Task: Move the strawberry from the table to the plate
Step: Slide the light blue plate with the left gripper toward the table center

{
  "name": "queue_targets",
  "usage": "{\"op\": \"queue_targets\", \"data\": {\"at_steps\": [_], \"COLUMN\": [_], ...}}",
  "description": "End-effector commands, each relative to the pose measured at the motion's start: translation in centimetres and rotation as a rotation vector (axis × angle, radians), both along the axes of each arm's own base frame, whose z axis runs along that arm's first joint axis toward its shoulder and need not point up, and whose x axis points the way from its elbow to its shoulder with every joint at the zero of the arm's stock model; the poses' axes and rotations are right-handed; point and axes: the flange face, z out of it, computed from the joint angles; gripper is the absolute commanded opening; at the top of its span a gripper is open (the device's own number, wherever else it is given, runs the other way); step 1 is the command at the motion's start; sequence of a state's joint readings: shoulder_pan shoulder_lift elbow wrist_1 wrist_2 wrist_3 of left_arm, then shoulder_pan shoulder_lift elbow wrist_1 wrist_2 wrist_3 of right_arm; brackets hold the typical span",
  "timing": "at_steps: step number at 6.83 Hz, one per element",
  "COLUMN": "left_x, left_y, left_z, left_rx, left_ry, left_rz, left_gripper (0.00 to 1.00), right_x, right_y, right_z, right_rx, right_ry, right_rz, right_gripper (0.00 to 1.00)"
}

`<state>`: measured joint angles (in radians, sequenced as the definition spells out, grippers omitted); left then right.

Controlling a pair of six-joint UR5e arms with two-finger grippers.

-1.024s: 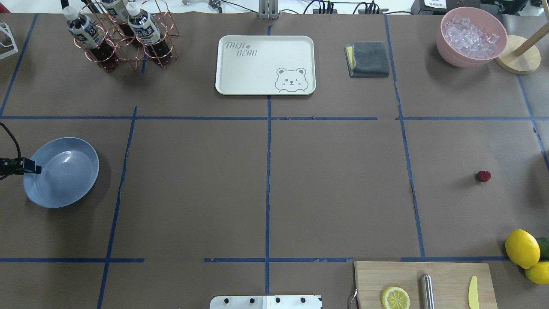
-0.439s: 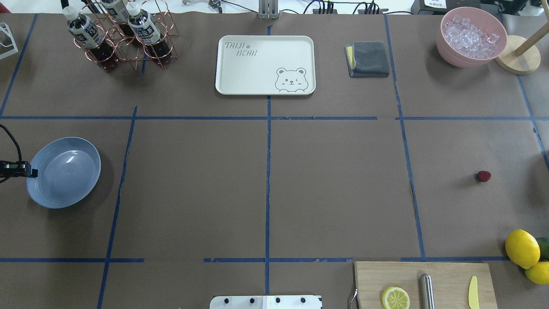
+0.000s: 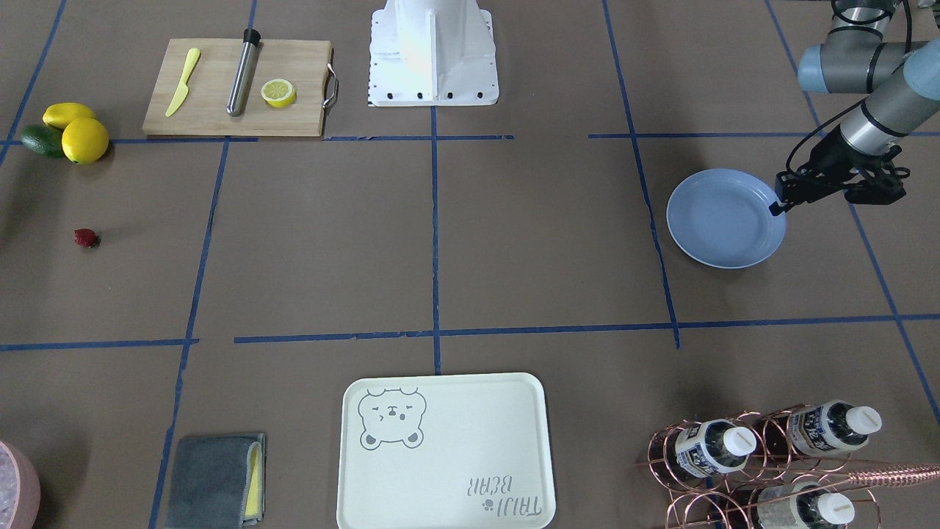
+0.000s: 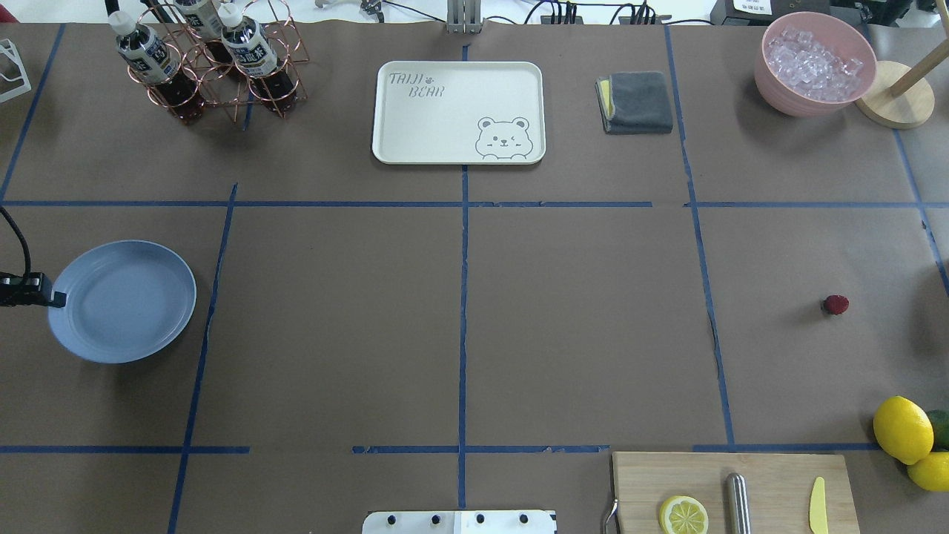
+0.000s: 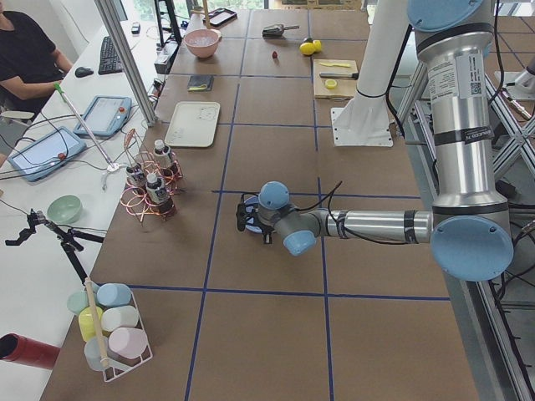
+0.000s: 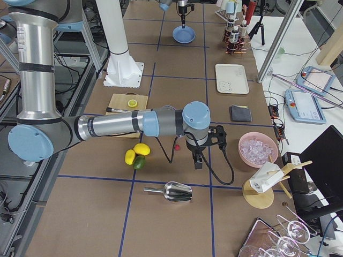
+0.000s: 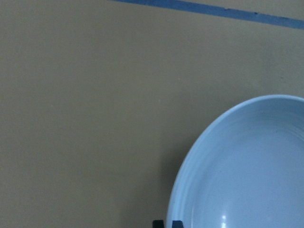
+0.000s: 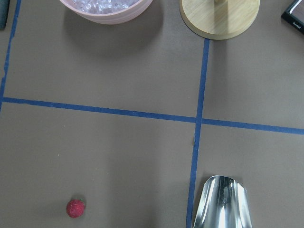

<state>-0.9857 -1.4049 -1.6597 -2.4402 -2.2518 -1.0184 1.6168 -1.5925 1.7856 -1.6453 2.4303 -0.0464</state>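
The strawberry (image 4: 835,304) lies alone on the table (image 4: 578,326) at the right, also seen from the front (image 3: 86,237) and in the right wrist view (image 8: 75,208). The light-blue plate (image 4: 122,300) is held up by its rim at the far left. My left gripper (image 4: 58,300) comes in low from the table's edge. Its fingertips (image 7: 159,223) are close together across the plate's rim (image 7: 190,156). My right gripper (image 6: 198,163) hangs above the table a short way from the strawberry (image 6: 176,146). It shows only in the exterior right view, so I cannot tell whether it is open or shut.
Lemons (image 4: 903,429) and a cutting board (image 4: 778,475) with a lemon half and a knife sit near the strawberry. A metal scoop (image 8: 223,202), a pink bowl of ice (image 4: 815,63), a grey cloth (image 4: 636,101), a cream tray (image 4: 458,111) and a bottle rack (image 4: 215,67) stand further off.
The plate was tilted and is now held more level, its right edge further right. The left gripper has drawn back slightly to the left. The strawberry has not moved.
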Motion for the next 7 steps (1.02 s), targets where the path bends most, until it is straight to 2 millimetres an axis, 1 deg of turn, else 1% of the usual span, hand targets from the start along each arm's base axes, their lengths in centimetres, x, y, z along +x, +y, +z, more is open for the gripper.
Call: {"op": "queue_targets", "data": {"at_steps": [1, 2, 3, 4, 5, 6, 7], "left_x": [0.7, 3.7, 5.5, 9.4, 14.7, 20.3, 24.2], "left_y": [-7.0, -12.8, -14.8, -13.5, -12.0, -9.0, -6.1], "left_z": [-10.2, -18.7, -23.6, -26.5, -30.0, -32.3, -32.9], "left_rx": [-0.035, -0.047, -0.051, -0.131, -0.180, -0.228, -0.250], "left_ry": [0.005, -0.004, 0.003, 0.047, 0.069, 0.101, 0.153], "left_rz": [-0.046, -0.063, -0.061, -0.074, -0.091, -0.084, -0.111], "left_gripper": [0.00, 0.00, 0.00, 0.00, 0.00, 0.00, 0.00], "right_x": [-0.6, -1.1, -1.8, -1.8, -1.8, -1.9, -1.9], "right_y": [-0.8, -0.9, -1.0, -1.0, -1.0, -1.1, -1.2], "right_z": [-0.8, -0.8, -0.8, -0.3, -0.4, -0.5, -0.9], "right_rx": [0.015, 0.019, 0.018, -0.012, -0.017, -0.015, -0.010], "right_ry": [-0.002, 0.004, 0.005, 0.001, -0.001, -0.003, -0.005], "right_rz": [-0.012, -0.025, -0.037, -0.020, -0.015, -0.016, -0.015], "right_gripper": [1.00, 1.00, 1.00, 1.00, 1.00, 1.00, 1.00]}}
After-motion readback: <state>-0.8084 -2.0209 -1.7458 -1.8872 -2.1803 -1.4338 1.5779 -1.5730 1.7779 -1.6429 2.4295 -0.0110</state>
